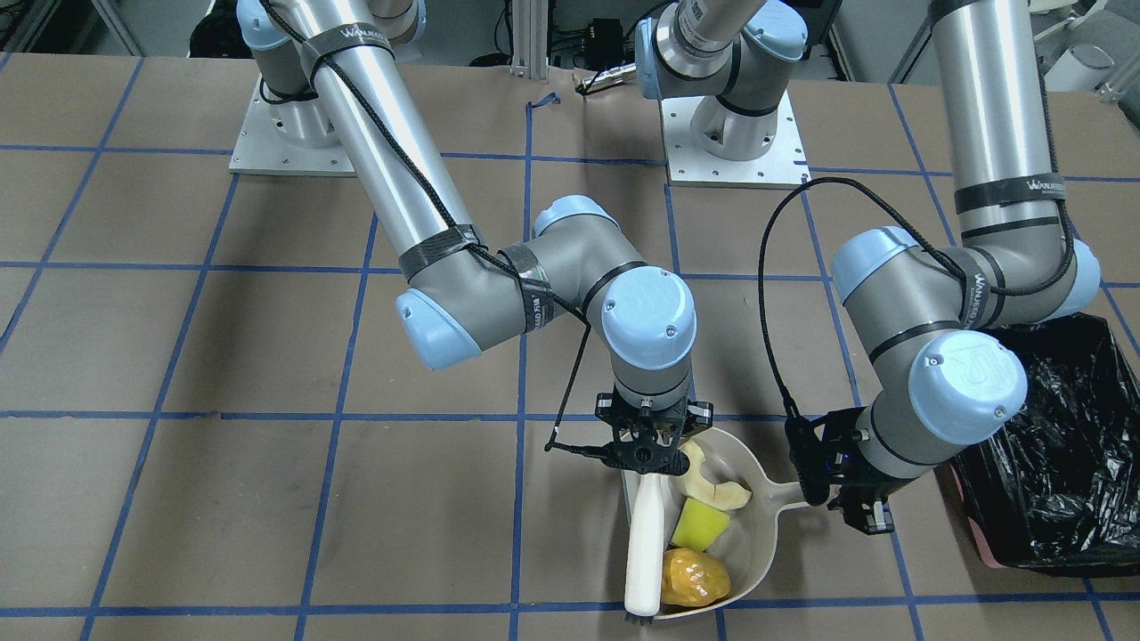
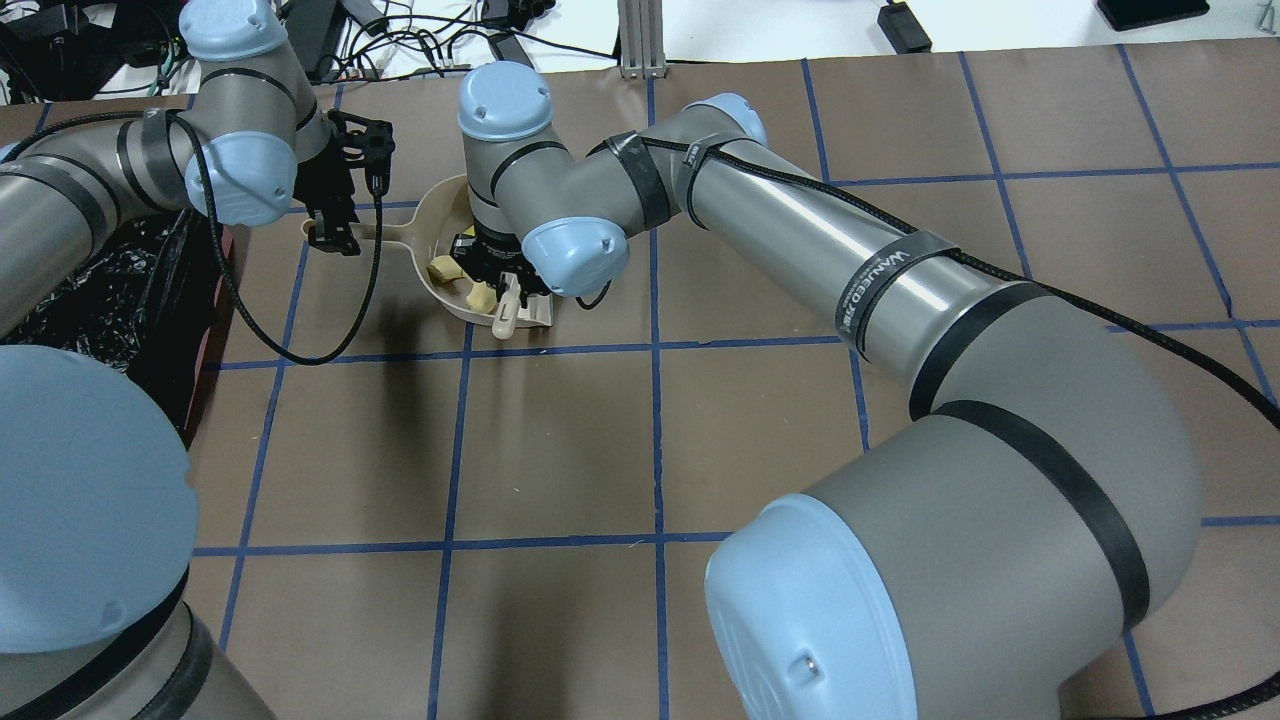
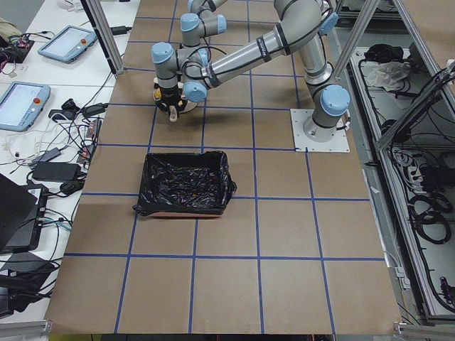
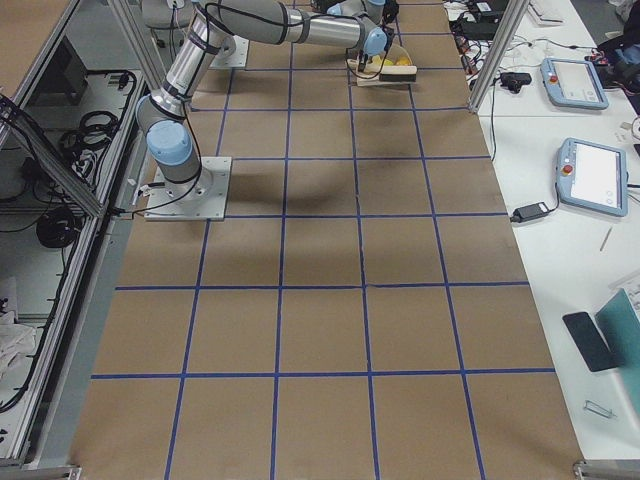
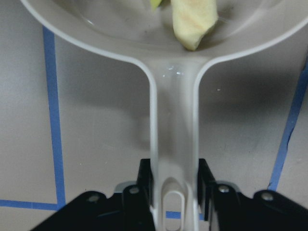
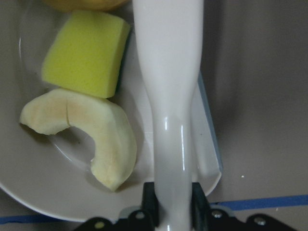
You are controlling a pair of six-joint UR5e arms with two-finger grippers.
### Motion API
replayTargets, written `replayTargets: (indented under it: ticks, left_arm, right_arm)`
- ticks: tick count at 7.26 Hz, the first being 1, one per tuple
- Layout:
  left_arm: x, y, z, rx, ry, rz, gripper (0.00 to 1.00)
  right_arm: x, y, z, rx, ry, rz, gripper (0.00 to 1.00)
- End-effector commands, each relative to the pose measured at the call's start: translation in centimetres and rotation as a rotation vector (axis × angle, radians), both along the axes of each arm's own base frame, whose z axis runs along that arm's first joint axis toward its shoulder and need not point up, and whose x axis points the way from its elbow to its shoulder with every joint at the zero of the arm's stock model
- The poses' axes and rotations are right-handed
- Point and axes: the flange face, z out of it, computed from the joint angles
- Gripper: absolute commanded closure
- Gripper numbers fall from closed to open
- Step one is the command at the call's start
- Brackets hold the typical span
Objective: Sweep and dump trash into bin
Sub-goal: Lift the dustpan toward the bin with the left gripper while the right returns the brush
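Nearest the front camera, a glossy yellow-brown potato (image 1: 693, 577) sits just inside the open lip of a cream dustpan (image 1: 768, 534) held above the brown counter (image 1: 267, 499). Behind it in the pan are a yellow-green wedge (image 1: 699, 523) and a pale curved slice (image 1: 712, 485), close to one another. A white brush (image 1: 643, 552) lies along one side of the pan, its bristle end poking past the lip.

The right claw (image 6: 172, 197) is clenched on the brush's narrow end. The left claw (image 5: 174, 180) is clamped on the end of the dustpan's handle, a finger pressed to each side. A bin (image 1: 1060, 472) lined with a crinkly black bag stands on the counter on the robot's left, near the pan but not touching it.

All three scraps appear gathered, so the step in hand looks like lifting the pan and carrying it to the bin. To do it well, the lip should rise first so that the pan tips back toward its handle, because the round potato at the edge could roll out. The brush is best drawn clear, or kept across the opening as a gate. The pan should be tipped only once its lip is over the black liner.
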Motion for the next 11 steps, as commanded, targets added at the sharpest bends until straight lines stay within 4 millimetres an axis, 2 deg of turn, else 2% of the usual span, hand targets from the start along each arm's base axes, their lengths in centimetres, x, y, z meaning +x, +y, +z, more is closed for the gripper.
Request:
replayTargets:
  ticks: [1, 4, 5, 6, 9, 10, 11]
  left_arm:
    - [0.0, 0.0, 0.1, -0.001, 0.002, 0.000, 0.75]
    - [0.0, 0.1, 0.0, -0.001, 0.002, 0.000, 0.75]
    - [0.1, 0.1, 0.1, -0.003, 0.003, 0.001, 0.76]
    - [0.4, 0.0, 0.2, -0.010, 0.051, 0.013, 0.76]
    - [4.8, 0.5, 1.3, -0.011, 0.189, 0.095, 0.78]
    - [5.5, 0.6, 1.9, -0.014, 0.205, 0.101, 0.79]
    - [5.1, 1.1, 3.6, 0.001, 0.231, 0.112, 0.79]
  right_arm:
    - [-4.5, -2.9, 1.0, -0.012, 0.005, 0.004, 1.00]
    - [-10.8, -4.1, 4.4, 0.054, 0.050, -0.023, 1.00]
    - [-15.1, -4.7, 5.4, 0.089, 0.072, -0.058, 1.00]
    - [-19.2, -4.2, 6.7, 0.100, 0.079, -0.046, 1.00]
    - [-34.2, -0.4, 8.8, 0.112, 0.115, 0.065, 1.00]
    - [-39.6, 0.3, 8.6, 0.122, 0.151, 0.087, 1.00]
    - [-44.3, 0.6, 7.9, 0.138, 0.179, 0.133, 1.00]
